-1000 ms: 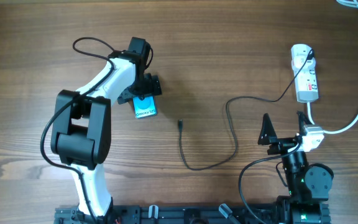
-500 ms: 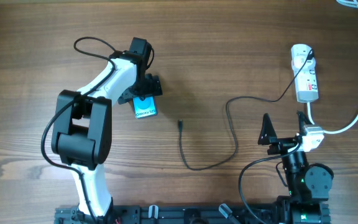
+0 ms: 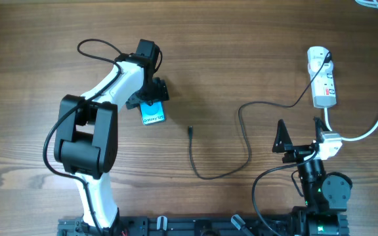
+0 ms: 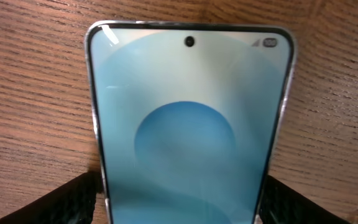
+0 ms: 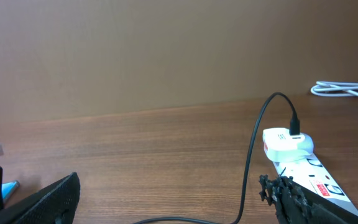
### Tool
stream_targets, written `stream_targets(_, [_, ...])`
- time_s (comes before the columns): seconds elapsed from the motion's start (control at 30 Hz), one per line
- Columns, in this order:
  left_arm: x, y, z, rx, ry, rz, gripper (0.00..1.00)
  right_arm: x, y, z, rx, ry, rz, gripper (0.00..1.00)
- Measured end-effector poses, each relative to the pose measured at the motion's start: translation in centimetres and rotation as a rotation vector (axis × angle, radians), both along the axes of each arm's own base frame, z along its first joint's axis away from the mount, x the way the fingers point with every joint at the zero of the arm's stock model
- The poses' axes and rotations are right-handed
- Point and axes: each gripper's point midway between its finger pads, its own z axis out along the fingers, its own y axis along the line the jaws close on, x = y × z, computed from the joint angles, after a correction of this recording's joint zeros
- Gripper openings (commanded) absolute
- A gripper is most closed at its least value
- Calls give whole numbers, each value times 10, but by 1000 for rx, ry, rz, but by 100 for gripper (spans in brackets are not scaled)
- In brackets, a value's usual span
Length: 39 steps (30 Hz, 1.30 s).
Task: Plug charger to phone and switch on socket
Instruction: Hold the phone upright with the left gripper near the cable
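1. One phone (image 4: 185,124), screen up, left of the desk (image 3: 31,39) centre; its edge text is too small for us to read.
2. One charger (image 3: 245,141), black, runs from the socket; its free plug lies near desk centre.
3. One socket (image 3: 322,78), near the right edge; red markings unreadable.
4. Left gripper (image 3: 151,99): fingers flank the phone's sides; gripping or not, we cannot tell.
5. Right gripper (image 3: 300,136): fingers wide apart, empty, near the front edge.

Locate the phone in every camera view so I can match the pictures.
Overhead: the phone lies left of centre, just below the left claw.
Left wrist: the phone fills the frame's middle, screen up.
Right wrist: only a blue sliver at the lower left edge, probably it.
Shared landmark: the left claw, flanking the phone in the overhead and left wrist views.
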Motion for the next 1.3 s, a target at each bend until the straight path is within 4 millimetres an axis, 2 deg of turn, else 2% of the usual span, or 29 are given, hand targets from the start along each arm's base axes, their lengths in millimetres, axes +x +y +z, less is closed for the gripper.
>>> stream_targets(0.27, [0, 0, 0, 0, -1, 0, 83, 0, 0, 0, 0, 0, 0, 100])
stream_targets(0.63, [0, 0, 0, 0, -2, 0, 79, 0, 0, 0, 0, 0, 0, 100])
stream_targets(0.97, [1, 0, 0, 0, -4, 1, 82, 0, 0, 0, 0, 0, 0, 100])
stream_targets(1.3, [1, 0, 0, 0, -4, 0, 78, 0, 0, 0, 0, 0, 0, 100])
